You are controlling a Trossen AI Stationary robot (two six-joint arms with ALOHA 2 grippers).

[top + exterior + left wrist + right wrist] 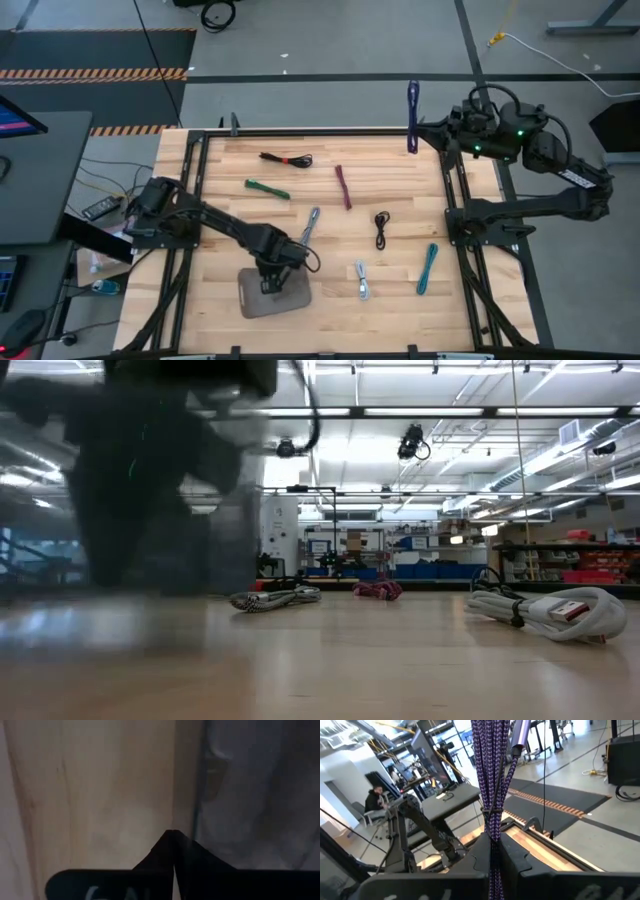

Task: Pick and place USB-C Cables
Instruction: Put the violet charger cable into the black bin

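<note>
High view: left gripper (272,283) sits pinched shut on the edge of the tray (292,297), lower centre. Right gripper (413,128) clamps the purple cable (412,102), upper right; next, carry it trayward.

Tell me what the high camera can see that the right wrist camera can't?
Only the high view shows the tray, the left gripper shut on its edge, and the green cable and teal cable on the table. Only the right wrist view shows a seated person in the room. Both show the purple cable held in the right gripper.
</note>
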